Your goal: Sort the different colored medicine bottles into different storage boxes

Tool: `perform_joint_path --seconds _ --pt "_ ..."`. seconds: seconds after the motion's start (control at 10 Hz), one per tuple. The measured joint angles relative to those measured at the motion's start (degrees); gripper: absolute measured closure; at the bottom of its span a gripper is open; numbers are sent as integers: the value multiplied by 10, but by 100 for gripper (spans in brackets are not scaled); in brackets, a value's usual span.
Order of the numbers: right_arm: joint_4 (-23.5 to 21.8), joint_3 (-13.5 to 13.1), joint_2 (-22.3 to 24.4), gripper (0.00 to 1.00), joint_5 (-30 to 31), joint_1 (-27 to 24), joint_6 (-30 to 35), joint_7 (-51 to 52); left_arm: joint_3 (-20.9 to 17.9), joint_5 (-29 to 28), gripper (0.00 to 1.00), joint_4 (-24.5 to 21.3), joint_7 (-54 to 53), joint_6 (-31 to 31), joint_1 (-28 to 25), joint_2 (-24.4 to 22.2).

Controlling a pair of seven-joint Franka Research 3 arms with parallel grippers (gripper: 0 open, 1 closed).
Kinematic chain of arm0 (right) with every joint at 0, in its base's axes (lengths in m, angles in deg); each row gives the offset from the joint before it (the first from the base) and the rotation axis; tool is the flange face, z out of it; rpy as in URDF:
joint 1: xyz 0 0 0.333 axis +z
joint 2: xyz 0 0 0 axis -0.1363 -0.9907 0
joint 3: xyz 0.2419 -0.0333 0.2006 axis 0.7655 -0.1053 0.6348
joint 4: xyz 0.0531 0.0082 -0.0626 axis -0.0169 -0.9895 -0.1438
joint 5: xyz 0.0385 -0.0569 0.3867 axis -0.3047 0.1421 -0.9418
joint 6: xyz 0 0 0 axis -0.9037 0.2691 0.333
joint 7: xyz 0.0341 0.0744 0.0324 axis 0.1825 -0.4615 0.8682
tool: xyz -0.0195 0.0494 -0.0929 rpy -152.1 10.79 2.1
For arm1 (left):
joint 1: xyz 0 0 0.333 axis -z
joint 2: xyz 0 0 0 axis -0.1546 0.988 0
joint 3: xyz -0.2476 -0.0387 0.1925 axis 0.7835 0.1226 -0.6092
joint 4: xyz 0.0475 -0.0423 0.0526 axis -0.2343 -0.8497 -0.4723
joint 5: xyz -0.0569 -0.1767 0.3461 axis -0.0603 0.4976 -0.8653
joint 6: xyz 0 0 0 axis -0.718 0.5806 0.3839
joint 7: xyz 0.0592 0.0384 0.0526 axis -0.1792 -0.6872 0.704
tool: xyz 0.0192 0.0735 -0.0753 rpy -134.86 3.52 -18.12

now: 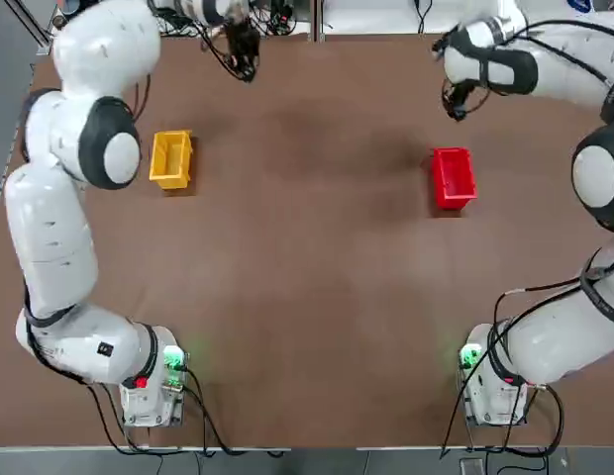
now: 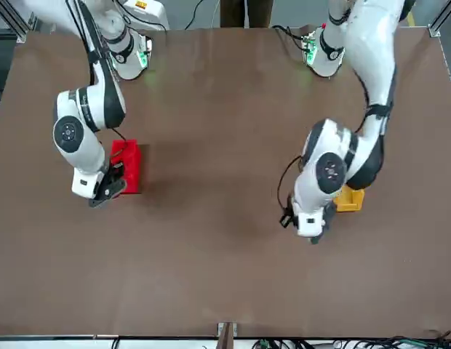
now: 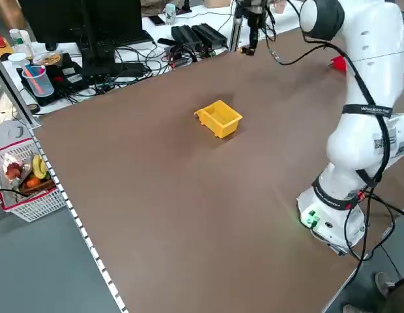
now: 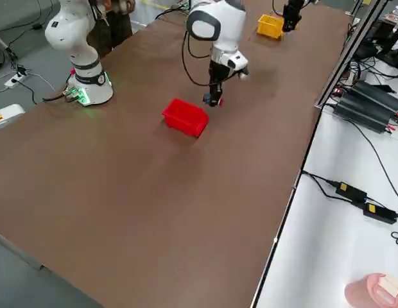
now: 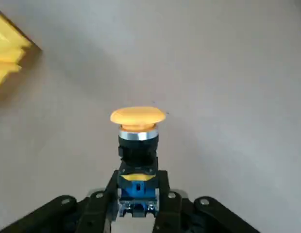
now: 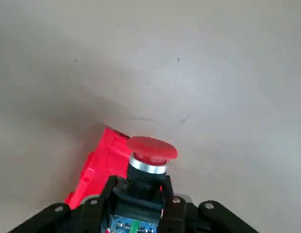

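My left gripper (image 5: 137, 206) is shut on the dark base of a medicine bottle (image 5: 137, 131) with an orange-yellow top. It hangs above the table, beyond and to the right of the yellow storage box (image 1: 171, 158); a corner of that box (image 5: 7, 53) shows in the left wrist view. My right gripper (image 6: 141, 213) is shut on the bottle with the red top (image 6: 149, 158). It hovers just beyond the far end of the red storage box (image 1: 453, 177), above the table (image 1: 458, 107). In the top view both boxes look empty.
Brown tabletop spreads wide between the two boxes and toward the arm bases (image 1: 153, 381). Cables, power bricks and a monitor (image 3: 189, 36) crowd the white bench past the far edge. A basket of fruit (image 3: 26, 179) stands off the table at the robot's left.
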Motion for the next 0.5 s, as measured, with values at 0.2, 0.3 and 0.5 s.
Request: perform_joint_path --seconds 0.2,0.3,0.5 --pt "-70 1 21 60 5 -10 -46 0 0 -4 67 -57 -89 9 -48 -50" --pt "-92 1 32 60 6 -15 -56 0 0 -4 67 -96 -146 9 -81 -82" --pt "-126 2 43 60 6 -23 -86 0 1 -5 67 -172 -257 10 -150 -143"
